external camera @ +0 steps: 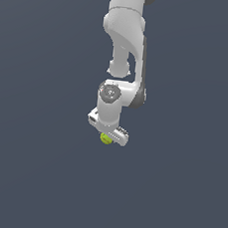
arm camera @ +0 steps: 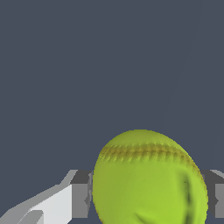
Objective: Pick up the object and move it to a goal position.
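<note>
Between my fingers [arm camera: 81, 194] sits the ball [arm camera: 148, 179], and my pincer [external camera: 107, 135] is clenched on it: in the wrist view a grey pad presses against the ball on each side, with no gap showing at either contact. One white finger runs out from the ball toward the corner of that view; of the other I see only its dark pad at the picture's edge.

The ball [external camera: 105, 138] is yellow-green, with a stitched seam arcing across its upper face and a darker groove down one side. In the exterior view it shows only as a small bright spot tucked under my white hand, far narrower than the hand's crossbar, which slants down toward the exterior view's right just above it.

Above the ball my wrist [external camera: 110, 93] stands upright, with a round grey cap facing the camera. Above that, my arm [external camera: 127, 27] rises in a white bend with a dark strip along its side and leaves the frame at the top.

Around the ball lies only flat slate-blue ground [external camera: 28, 176]. I cannot tell whether the ball touches that surface or hangs clear of it.
</note>
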You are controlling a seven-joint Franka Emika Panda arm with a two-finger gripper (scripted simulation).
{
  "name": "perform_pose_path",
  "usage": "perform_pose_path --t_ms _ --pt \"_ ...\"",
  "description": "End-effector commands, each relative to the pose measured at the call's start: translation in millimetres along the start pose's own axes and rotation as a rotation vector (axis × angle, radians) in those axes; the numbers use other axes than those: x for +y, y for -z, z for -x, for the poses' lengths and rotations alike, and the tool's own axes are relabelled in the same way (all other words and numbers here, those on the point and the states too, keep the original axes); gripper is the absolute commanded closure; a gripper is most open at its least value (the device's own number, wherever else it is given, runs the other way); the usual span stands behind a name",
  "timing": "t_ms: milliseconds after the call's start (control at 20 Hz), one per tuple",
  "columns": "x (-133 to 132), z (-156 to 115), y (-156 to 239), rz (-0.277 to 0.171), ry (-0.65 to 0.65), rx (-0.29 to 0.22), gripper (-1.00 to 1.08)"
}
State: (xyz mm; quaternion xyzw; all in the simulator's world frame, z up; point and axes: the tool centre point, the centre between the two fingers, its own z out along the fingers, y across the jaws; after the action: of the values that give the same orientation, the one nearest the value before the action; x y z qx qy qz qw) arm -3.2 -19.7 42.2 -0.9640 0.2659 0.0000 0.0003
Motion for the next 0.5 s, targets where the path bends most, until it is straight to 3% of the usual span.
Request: perform_pose_path --t_ms 0,450 --pt "0.2 -0.1 0.3 0.0 0.0 0.0 1.08" --pt "15.5 -7.9 33.4 0.0 -0.001 0.0 1.08"
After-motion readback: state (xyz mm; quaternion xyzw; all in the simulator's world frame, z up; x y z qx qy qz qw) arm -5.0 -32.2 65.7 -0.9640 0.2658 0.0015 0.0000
